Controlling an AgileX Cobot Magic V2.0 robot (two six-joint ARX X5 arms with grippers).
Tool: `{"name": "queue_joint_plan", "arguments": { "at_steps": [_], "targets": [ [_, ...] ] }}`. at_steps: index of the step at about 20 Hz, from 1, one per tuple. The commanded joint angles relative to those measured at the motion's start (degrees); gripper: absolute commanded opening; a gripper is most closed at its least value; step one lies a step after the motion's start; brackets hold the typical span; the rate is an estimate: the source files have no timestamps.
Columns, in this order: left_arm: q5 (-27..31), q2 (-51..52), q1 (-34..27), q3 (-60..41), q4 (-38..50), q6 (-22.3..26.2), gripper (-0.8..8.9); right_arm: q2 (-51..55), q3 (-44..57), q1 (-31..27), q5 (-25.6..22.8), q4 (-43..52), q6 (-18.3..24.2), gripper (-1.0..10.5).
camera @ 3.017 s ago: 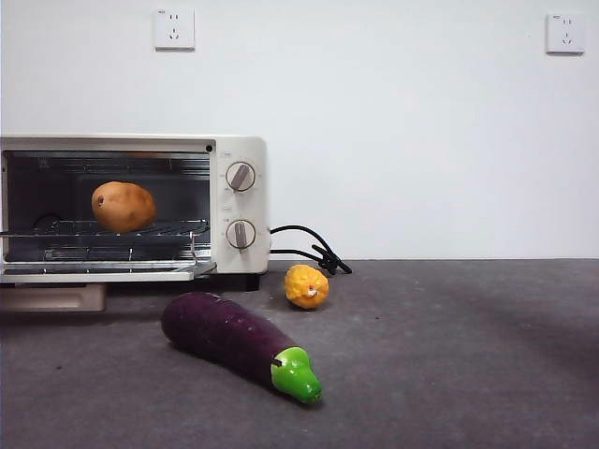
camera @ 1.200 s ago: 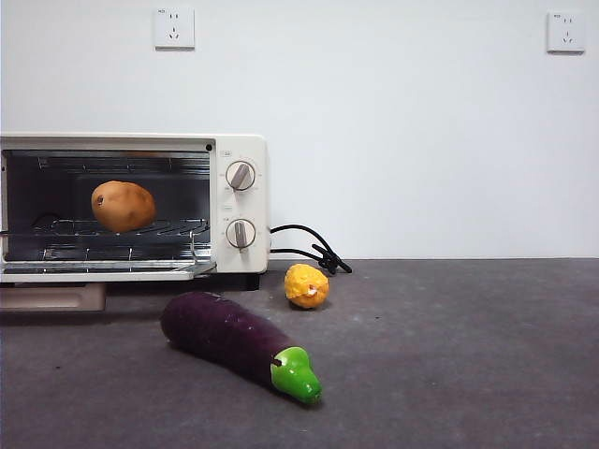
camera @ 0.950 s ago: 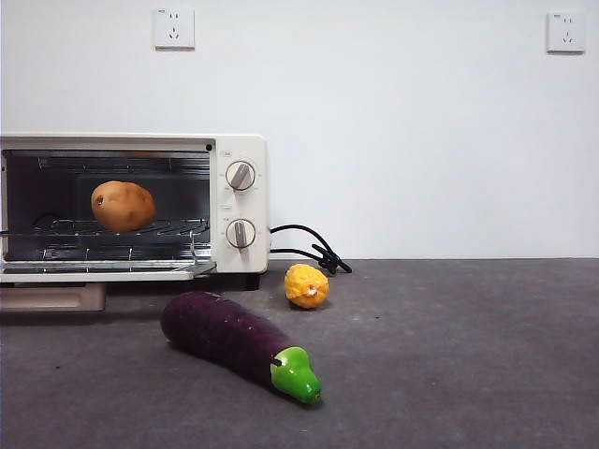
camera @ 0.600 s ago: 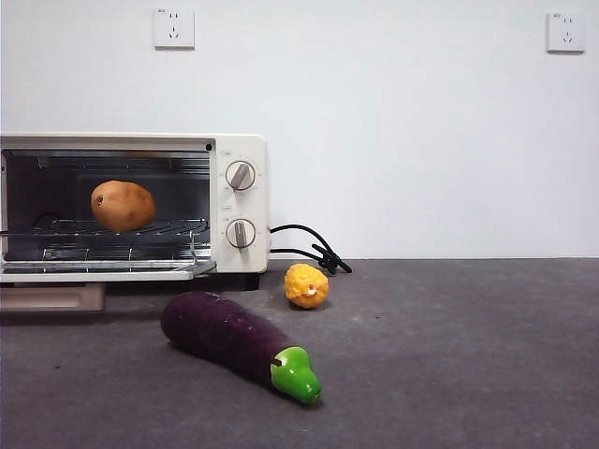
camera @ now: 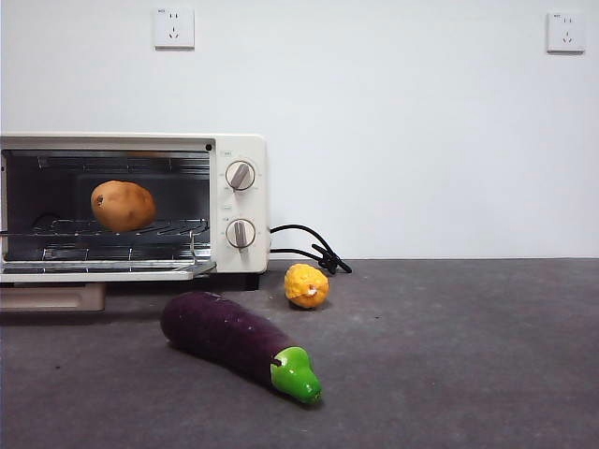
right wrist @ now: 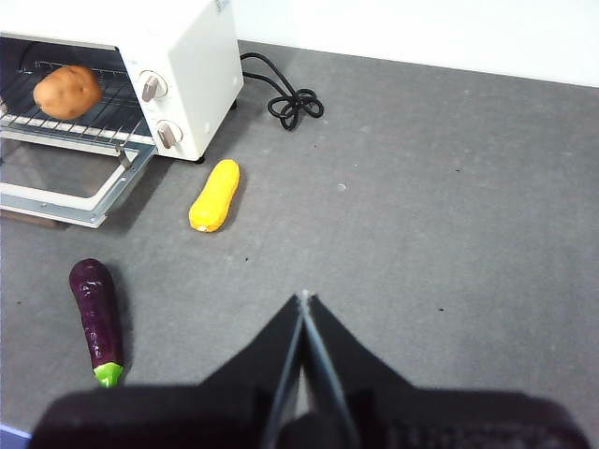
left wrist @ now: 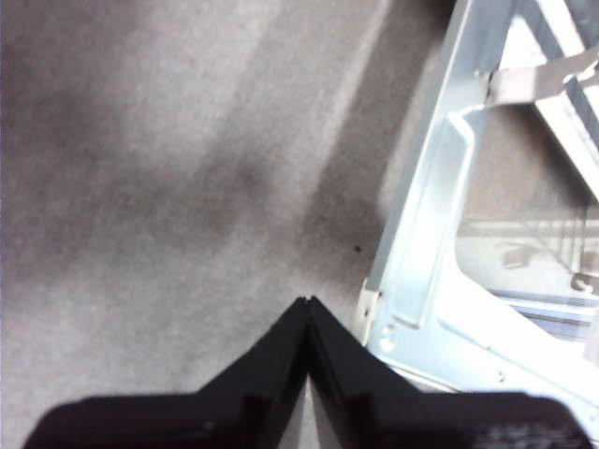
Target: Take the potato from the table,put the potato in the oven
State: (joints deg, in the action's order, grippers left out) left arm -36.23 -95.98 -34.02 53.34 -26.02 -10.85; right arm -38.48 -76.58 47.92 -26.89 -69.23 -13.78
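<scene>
Potato [camera: 123,206] count is one, and we see it sitting on the rack inside the open oven [camera: 239,150]. On the table [camera: 449,355] we count one eggplant [camera: 234,341] and one yellow fruit [camera: 307,286]. Both the left gripper [left wrist: 307,301] and the right gripper [right wrist: 303,296] are pinched closed, holding nothing.

The potato [camera: 123,206] sits on the rack inside the oven [camera: 239,150], eggplant [camera: 234,342] in front.

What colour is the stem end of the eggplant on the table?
Bright green, on a dark purple eggplant. It shows best in the front view.
</scene>
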Motion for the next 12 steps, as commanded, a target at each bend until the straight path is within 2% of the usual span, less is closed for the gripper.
{"name": "queue_joint_plan", "arguments": {
  "at_steps": [1, 12],
  "targets": [
    [-1.6, -0.7, -0.2, -0.4, 0.5, -0.8, -0.08, 0.1, 0.4, 0.0, -0.2, 0.2, -1.1, 0.0],
    [-7.3, -0.7, -0.2, -0.4, 1.5, -2.7, -0.08, 0.1, 0.4, 0.0, -0.2, 0.1, -1.3, 0.0]
  ]
}}
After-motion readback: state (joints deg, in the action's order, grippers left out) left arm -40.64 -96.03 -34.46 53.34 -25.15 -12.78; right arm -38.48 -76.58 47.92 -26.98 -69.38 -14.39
